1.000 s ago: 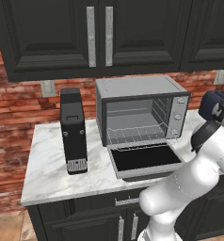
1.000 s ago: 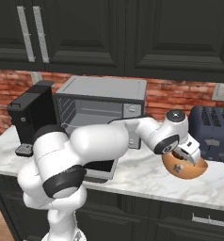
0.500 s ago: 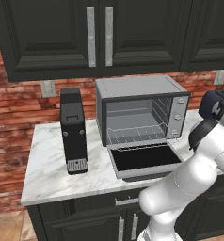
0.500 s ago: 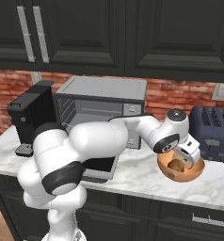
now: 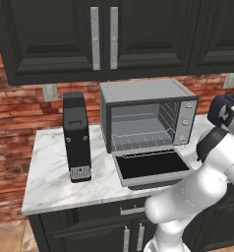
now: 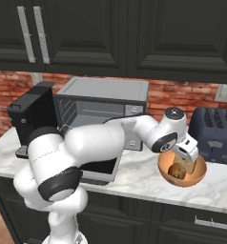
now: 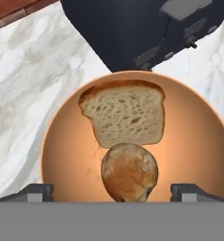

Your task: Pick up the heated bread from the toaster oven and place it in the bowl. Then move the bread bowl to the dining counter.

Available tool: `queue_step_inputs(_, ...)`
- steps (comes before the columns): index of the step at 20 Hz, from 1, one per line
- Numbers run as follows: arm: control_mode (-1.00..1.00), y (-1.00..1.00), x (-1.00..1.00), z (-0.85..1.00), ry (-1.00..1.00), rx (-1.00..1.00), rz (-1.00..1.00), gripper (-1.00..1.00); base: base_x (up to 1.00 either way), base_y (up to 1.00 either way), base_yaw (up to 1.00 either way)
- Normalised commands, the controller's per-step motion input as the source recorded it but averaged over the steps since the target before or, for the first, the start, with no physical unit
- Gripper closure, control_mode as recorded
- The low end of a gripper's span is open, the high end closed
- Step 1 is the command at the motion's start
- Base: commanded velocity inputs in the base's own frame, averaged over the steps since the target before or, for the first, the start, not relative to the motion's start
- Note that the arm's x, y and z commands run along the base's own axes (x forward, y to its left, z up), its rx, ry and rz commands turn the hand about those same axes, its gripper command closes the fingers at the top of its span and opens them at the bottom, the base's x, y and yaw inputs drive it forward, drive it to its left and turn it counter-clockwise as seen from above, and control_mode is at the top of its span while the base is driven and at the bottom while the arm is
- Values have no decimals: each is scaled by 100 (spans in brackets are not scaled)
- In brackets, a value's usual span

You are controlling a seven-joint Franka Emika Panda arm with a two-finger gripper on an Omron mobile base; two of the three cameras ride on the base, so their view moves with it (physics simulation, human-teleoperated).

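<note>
The bread (image 7: 129,172) lies in the bowl (image 7: 194,136), between the spread-apart fingers (image 7: 36,191).

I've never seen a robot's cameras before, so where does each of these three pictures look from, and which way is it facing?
Left base view: behind the arm, left side, facing the open toaster oven; white arm at lower right.
Right base view: behind, right side, facing the bowl; arm from lower left.
Hand view: on the hand, looking down into the bowl at the bread; open gripper tips at bottom.
Both base views share the toaster oven.
</note>
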Motion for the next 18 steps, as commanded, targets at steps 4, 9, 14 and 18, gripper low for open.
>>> queue_step_inputs(4, -100, 51, -4, 0, 0, -13, 9, -100, 0, 0, 0)
queue_step_inputs(9, -100, 61, -16, 0, 2, -16, 13, -100, 0, 0, 0)
queue_step_inputs(14, -100, 45, -33, -18, 7, -10, 13, -100, 0, 0, 0)
queue_step_inputs(18, -100, 3, -25, -43, 6, -4, 13, -100, 0, 0, 0)
